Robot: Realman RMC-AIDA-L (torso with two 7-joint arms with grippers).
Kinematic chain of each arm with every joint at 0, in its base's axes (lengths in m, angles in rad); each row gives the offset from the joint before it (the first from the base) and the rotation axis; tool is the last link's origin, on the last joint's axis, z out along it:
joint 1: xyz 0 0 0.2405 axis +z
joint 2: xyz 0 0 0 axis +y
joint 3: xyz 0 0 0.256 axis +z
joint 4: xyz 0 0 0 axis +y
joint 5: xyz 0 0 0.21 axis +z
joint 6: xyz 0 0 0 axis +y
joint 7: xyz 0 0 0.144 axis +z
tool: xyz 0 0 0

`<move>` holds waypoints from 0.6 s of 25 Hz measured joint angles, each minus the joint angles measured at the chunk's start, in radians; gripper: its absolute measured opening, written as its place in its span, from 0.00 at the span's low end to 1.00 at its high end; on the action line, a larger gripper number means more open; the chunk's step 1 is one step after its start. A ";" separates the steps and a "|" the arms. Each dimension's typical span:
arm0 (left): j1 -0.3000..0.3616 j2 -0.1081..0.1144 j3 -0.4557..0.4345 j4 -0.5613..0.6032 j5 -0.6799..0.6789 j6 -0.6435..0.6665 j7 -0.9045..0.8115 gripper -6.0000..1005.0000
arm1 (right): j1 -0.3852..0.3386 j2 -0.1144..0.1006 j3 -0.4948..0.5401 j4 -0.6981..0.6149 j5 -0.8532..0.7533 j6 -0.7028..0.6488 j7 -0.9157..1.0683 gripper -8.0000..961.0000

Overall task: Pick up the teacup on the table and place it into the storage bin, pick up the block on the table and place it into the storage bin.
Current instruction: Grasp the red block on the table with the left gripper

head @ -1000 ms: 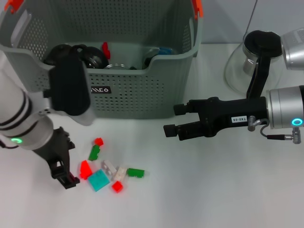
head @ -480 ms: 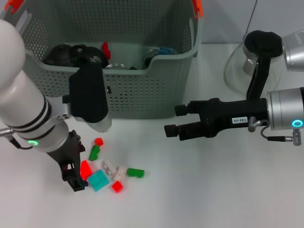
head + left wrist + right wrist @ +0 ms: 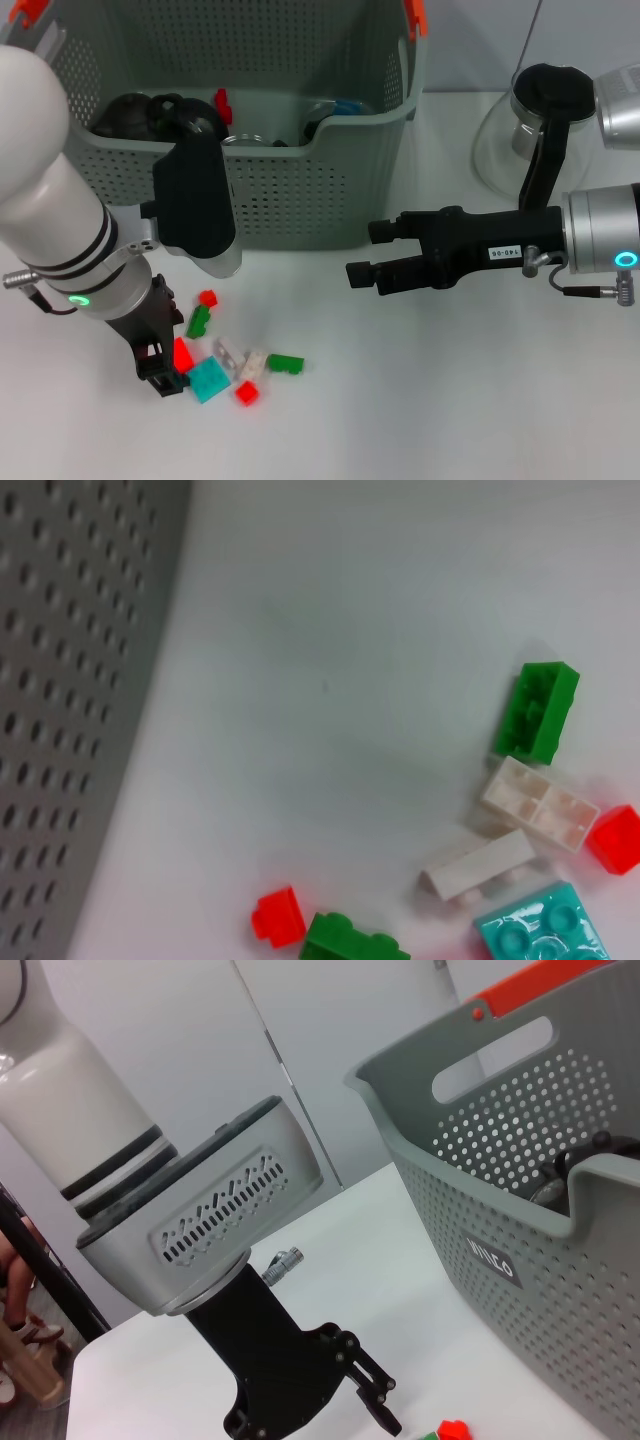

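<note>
Several small blocks lie in a loose cluster on the white table in front of the storage bin [image 3: 300, 190]: a red wedge [image 3: 182, 352], a teal block [image 3: 208, 380], green blocks [image 3: 198, 321] and white ones [image 3: 230, 350]. My left gripper [image 3: 165, 378] hangs low at the cluster's left edge, open, with one finger right beside the red wedge. The left wrist view shows the same blocks, among them a green one [image 3: 537, 710] and a teal one [image 3: 540, 935]. My right gripper [image 3: 365, 252] hovers open and holding nothing, right of the bin. No teacup shows on the table.
Dark round items [image 3: 130, 112] and small parts lie inside the bin. A glass carafe [image 3: 520, 130] with a black handle stands at the back right. The bin's perforated wall [image 3: 70, 680] is close to the blocks.
My left arm has swung right and down, bringing its gripper from left of the cluster up against the red wedge. The right arm and the blocks have not moved.
</note>
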 joint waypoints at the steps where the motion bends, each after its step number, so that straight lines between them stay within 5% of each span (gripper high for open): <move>1: -0.002 0.001 0.000 -0.003 0.000 0.000 0.000 0.80 | 0.000 0.000 0.000 0.000 0.000 0.000 0.000 0.98; 15: -0.021 0.002 0.013 -0.038 0.000 -0.019 -0.001 0.76 | 0.001 -0.001 0.004 0.000 0.002 0.000 0.000 0.98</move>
